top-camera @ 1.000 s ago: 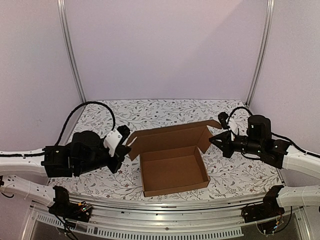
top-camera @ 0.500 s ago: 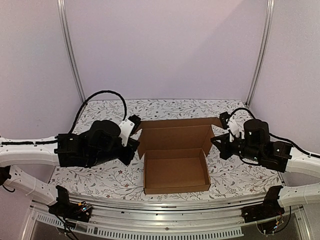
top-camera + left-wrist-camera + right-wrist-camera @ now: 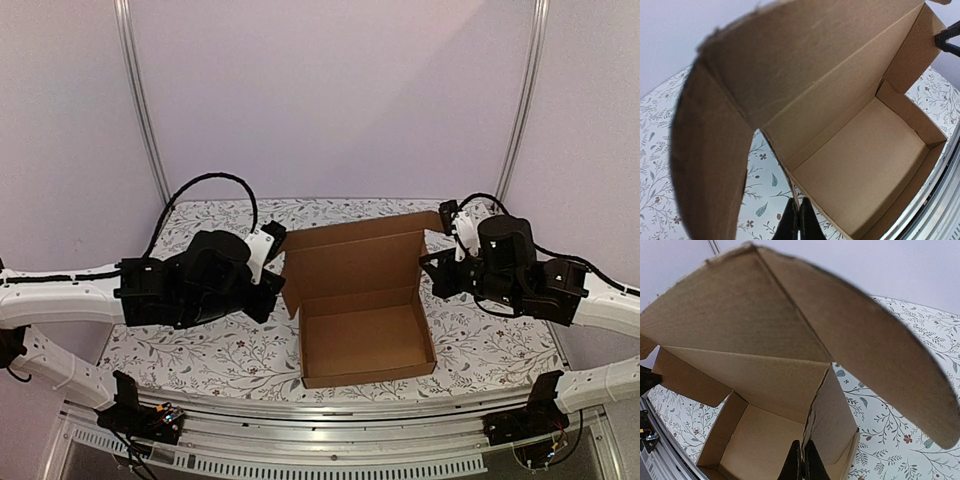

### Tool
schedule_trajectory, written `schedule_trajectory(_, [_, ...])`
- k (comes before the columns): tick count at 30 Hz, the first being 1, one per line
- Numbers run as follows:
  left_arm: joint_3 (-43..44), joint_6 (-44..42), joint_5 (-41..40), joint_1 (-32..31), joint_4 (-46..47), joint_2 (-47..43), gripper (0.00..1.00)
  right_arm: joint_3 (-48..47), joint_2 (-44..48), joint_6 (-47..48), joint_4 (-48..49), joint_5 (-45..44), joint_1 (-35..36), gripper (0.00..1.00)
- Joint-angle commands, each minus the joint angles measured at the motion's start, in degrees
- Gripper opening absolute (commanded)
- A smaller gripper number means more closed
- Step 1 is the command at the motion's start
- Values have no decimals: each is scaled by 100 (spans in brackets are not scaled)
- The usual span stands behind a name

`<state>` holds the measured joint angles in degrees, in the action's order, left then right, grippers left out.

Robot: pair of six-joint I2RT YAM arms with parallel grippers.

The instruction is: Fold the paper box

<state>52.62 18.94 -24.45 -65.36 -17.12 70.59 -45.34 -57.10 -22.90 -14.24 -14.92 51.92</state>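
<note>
Here's the paper box [image 3: 366,338], plain brown corrugated cardboard with a matte, faintly ribbed surface, sitting on the table [image 3: 200,352] right between the two claws. It forms a shallow rectangular tray with four low walls up and crisp creases at the corners. The broad lid panel stands tall at the far side, with a narrow ear flap angling off each end. The left gripper [image 3: 799,223] has its slim black fingers pressed flat together, pinching the thin edge of a cardboard flap. The tray's near corner lies just ahead of those tips, though whether they touch it I cannot tell. The lid's ear looms up and to the left of that claw, its edge soft and blurred. Over to the right gripper [image 3: 803,462], which is likewise squeezed tight with a thin cardboard edge between the fingers. The tray's side wall rises right in front of the tips, and the other ear sweeps overhead to that claw's right. Underneath is a pale cloth printed with grey leafy vines.
</note>
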Motion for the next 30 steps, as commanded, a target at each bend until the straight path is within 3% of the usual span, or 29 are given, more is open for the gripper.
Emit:
schedule_trajectory(1, [371,-38,294,32,-131,87,0,-367,-255,-309,-30,89,238,0])
schedule_trajectory(16, [824,334,668,85,-258,392,0,-559,-711,-530,-246,-399,623,0])
schedule_trajectory(30, [277,783,978,72,-50,403,0,-39,-682,-572,-21,-692,860,0])
